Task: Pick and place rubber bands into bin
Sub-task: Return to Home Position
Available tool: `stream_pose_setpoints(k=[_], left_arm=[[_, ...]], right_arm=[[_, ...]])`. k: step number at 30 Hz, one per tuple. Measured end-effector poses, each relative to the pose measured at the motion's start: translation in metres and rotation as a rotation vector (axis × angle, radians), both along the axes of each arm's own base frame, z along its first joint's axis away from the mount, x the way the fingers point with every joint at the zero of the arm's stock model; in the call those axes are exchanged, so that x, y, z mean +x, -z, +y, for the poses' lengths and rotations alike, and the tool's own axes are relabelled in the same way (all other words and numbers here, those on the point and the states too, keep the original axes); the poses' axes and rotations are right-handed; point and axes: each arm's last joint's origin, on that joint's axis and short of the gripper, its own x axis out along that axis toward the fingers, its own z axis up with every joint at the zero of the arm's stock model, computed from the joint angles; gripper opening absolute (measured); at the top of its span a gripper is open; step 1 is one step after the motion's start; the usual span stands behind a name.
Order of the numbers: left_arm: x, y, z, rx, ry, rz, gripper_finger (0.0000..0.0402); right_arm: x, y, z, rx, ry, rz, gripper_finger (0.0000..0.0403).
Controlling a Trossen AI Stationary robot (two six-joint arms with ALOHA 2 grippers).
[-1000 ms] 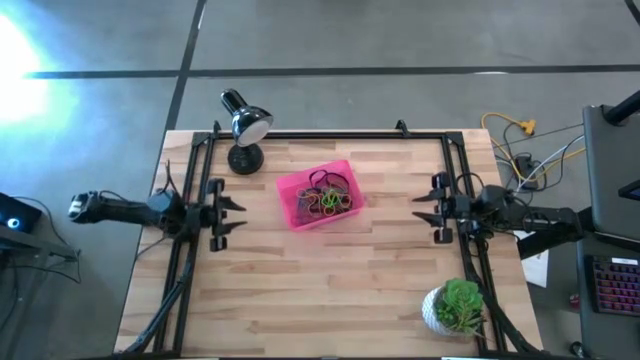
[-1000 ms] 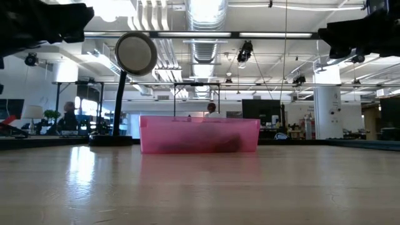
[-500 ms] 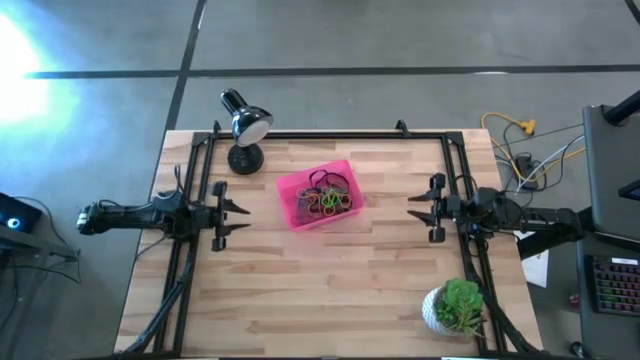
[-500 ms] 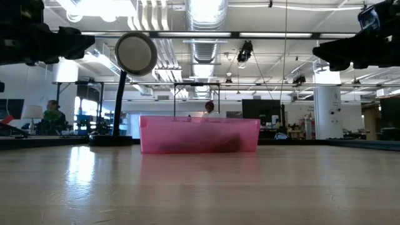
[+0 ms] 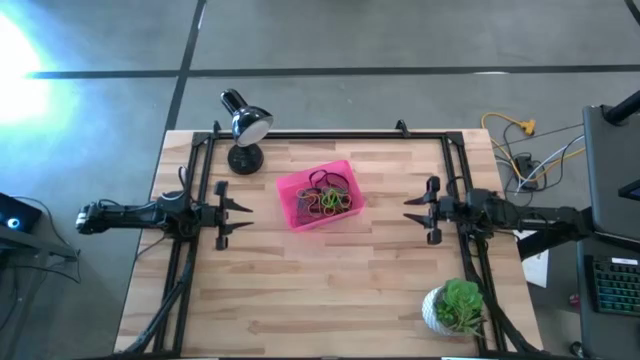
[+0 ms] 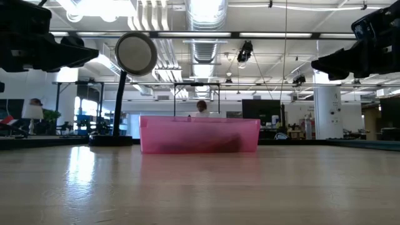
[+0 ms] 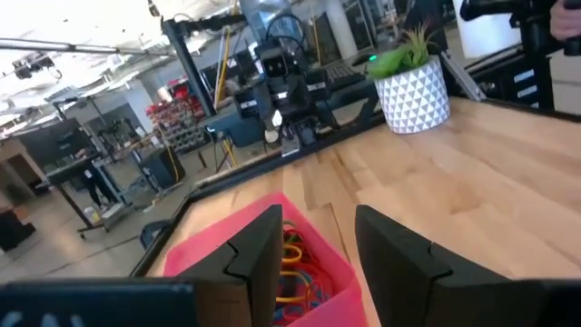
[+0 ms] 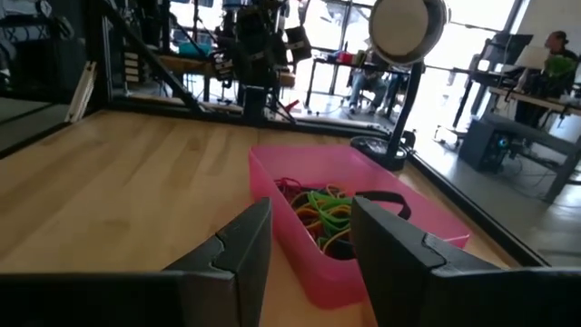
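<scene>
Both grippers hang empty & part-open: left gripper (image 5: 238,211) centre-left in the high view, right gripper (image 5: 411,209) centre-right, each well apart from the bin (image 5: 292,190) at centre w/ bands (image 5: 328,201) heaped inside. Risk looks low. A springy loop could flop over the low wall if the table (image 5: 330,285) gets jolted, & the lamp (image 5: 247,128), upper left, stands near the left gripper.

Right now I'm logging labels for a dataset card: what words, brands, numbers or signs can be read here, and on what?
None can be read.
Bin, lamp, plant pot, left gripper, right gripper: no print shows; the pot has only a geometric pattern.
Room behind the table: any signs or screens are too blurred to read.
</scene>
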Motion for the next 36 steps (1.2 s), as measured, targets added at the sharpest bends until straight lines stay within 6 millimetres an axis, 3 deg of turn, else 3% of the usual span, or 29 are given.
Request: stream_pose_setpoints(k=[10,17,36], left_arm=[[0.002,0.003,0.000,-0.023,-0.016,0.032,0.0125],[0.004,0.003,0.005,-0.247,-0.194,0.024,0.0125],[0.009,0.011,0.005,-0.248,-0.212,0.115,0.0125]], right_arm=[[0.003,0.004,0.000,-0.009,0.005,0.053,0.0139],[0.003,0.004,0.000,-0.011,0.007,0.055,0.0139],[0.003,0.004,0.000,-0.011,0.006,0.055,0.0139]])
